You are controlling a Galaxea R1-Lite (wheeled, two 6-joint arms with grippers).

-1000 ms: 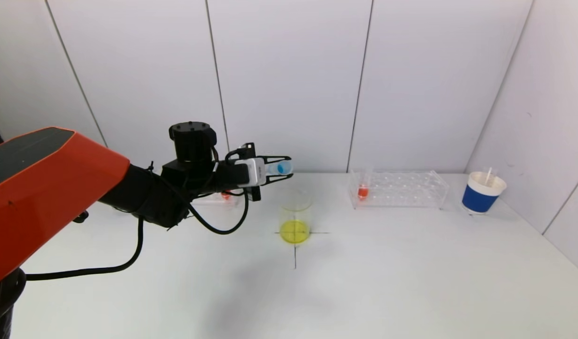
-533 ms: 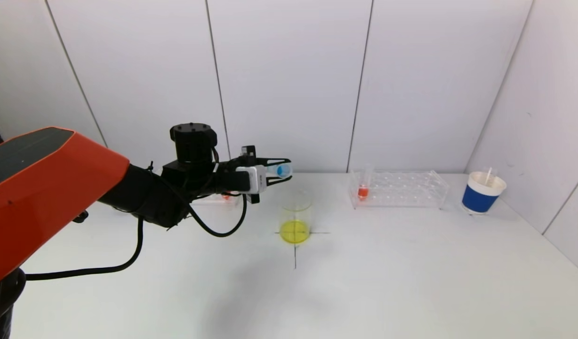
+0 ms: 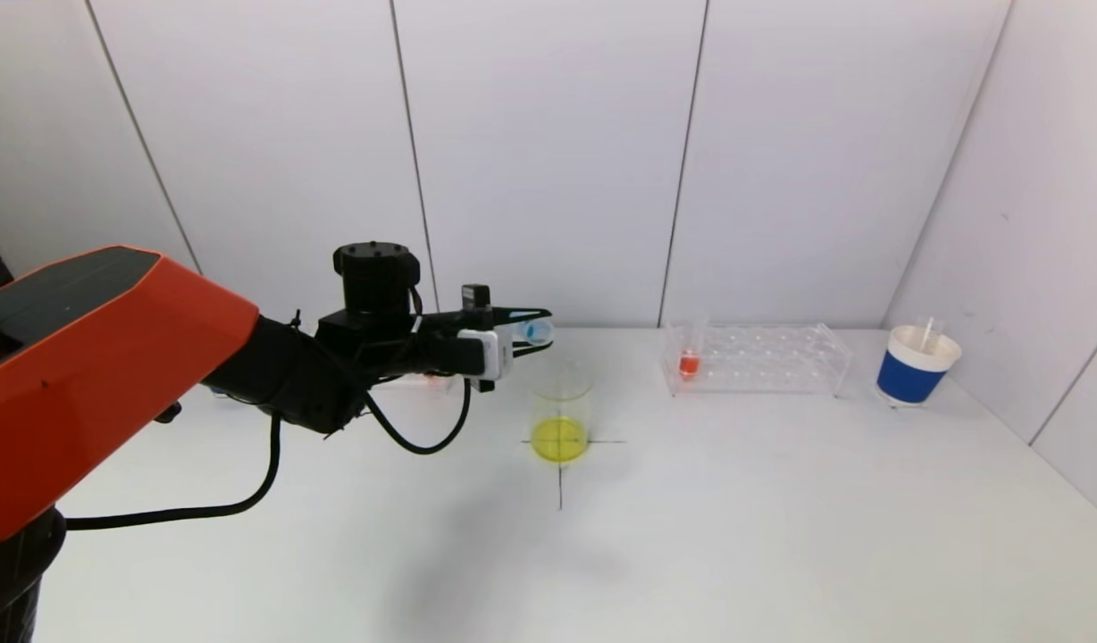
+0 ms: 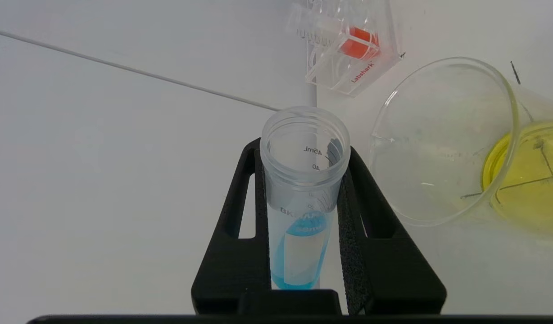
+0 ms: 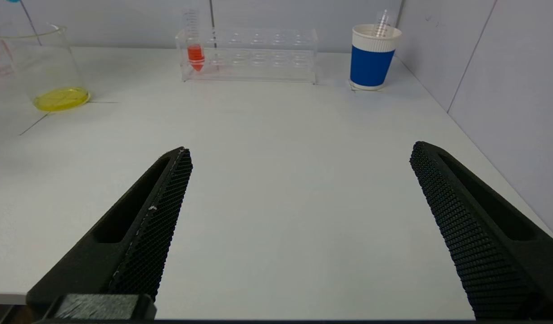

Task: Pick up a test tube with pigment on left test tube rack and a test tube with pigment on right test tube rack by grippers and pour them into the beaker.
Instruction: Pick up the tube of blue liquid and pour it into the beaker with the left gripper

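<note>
Just above and left of the beaker (image 3: 560, 415), the left gripper (image 4: 303, 211) pinches the light, slick, probably plastic test tube (image 4: 303, 180) mid-body, while the parked right gripper (image 5: 299, 234) is spread wide.

Uncapped test tube (image 4: 303, 189) with blue pigment, tilted beside beaker (image 3: 560, 413) holding yellow liquid; orange-pigment tube (image 3: 689, 355) upright in right rack (image 3: 763, 359).
</note>
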